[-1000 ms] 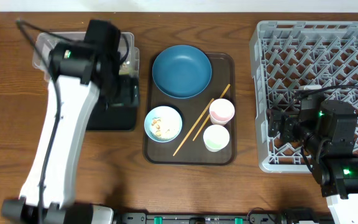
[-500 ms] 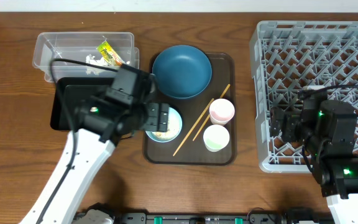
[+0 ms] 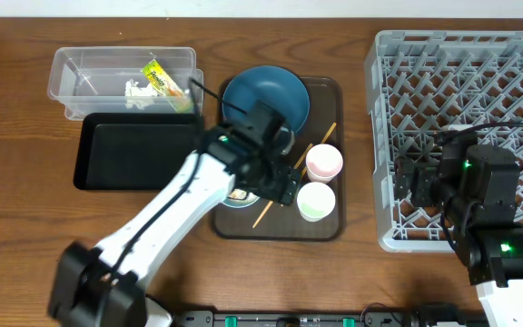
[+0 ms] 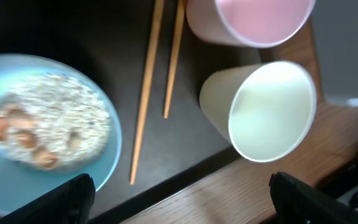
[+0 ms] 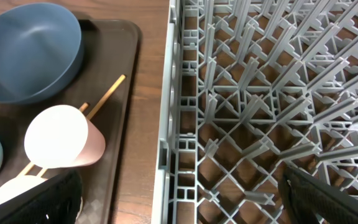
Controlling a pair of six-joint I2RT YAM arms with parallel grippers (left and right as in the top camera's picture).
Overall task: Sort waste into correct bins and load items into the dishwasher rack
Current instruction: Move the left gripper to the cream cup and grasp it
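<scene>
1. Left gripper (image 4: pixel 180 198) is spread wide and holds nothing. It hangs over the brown tray (image 3: pixel 325 227), above the light-blue bowl (image 4: pixel 42 130), chopsticks (image 4: pixel 146 93) and white cup (image 4: pixel 269 115).
2. Right gripper (image 5: pixel 182 202) is wide and empty, at the rack's (image 3: pixel 466 91) left edge.
3. Snack wrapper (image 3: pixel 159 76) lies in the clear tub (image 3: pixel 71 68).

grey rack (image 5: pixel 174 112), pink cup (image 5: pixel 64 146), blue plate (image 5: pixel 30 50)

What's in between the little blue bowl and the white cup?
The wooden chopsticks lie between the light-blue bowl and the white cup, on the brown tray. The left wrist view shows it best.
</scene>
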